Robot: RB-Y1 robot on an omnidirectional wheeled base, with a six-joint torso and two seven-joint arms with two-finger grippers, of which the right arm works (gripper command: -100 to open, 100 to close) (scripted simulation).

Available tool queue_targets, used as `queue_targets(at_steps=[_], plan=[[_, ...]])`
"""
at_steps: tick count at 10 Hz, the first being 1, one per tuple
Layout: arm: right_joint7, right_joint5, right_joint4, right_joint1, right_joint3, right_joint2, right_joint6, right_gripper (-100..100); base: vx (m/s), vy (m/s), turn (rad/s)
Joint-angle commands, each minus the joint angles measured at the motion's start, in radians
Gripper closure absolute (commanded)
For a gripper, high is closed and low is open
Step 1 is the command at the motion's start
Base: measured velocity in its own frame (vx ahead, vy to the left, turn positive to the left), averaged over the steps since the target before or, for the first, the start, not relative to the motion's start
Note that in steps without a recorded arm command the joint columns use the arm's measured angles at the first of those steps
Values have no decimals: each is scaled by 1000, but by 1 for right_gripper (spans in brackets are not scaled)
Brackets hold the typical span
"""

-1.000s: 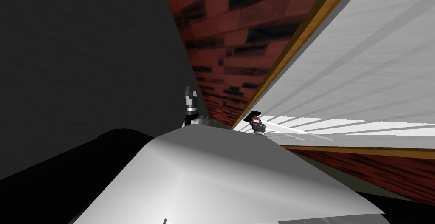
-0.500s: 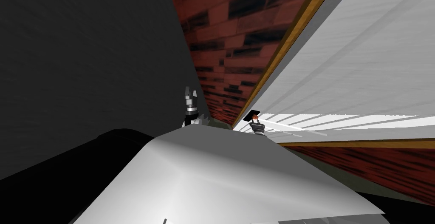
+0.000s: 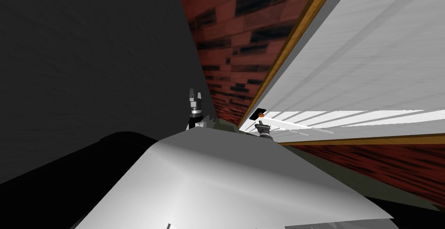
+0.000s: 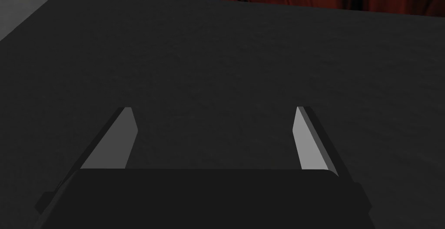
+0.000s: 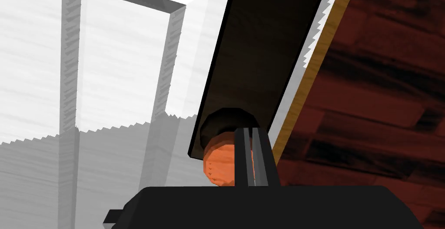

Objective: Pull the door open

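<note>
The white panelled door (image 3: 356,65) has a wood-coloured frame (image 3: 287,52) and a small orange knob (image 3: 261,114) on a dark plate (image 3: 257,112). My right gripper (image 3: 262,126) is just short of the knob. In the right wrist view the gripper (image 5: 251,130) is shut, its two fingers (image 5: 243,152) pressed together with nothing between them. They lie alongside the orange knob (image 5: 218,165), not around it, under the dark plate (image 5: 265,57). My left gripper (image 3: 195,96) is raised in front of a dark grey wall (image 3: 87,65), and it stands open (image 4: 214,109) and empty.
A red brick wall (image 3: 234,35) runs between the dark grey wall and the door frame, and shows again below the door (image 3: 382,165). I stand very close to the door, with little room on either side.
My right gripper's fingers have come together beside the knob without taking it. The whole head view has shifted a little, so I have moved; the knob now sits slightly farther from the gripper.
</note>
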Motion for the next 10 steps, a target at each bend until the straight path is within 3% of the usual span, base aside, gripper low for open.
queue_targets(at_steps=[1,4,8,9,10], plan=[[-37,-29,-4,-12,-3,-5,-14,-100,-184,23,4],[-82,-68,0,-39,-9,-5,-30,-100,-161,25,10],[-156,-130,5,-83,-18,13,-56,-100,-137,5,14],[-142,-122,12,-81,-18,12,-57,-100,-42,-3,3],[-143,-129,32,-109,-29,-3,-47,-100,16,-2,46]])
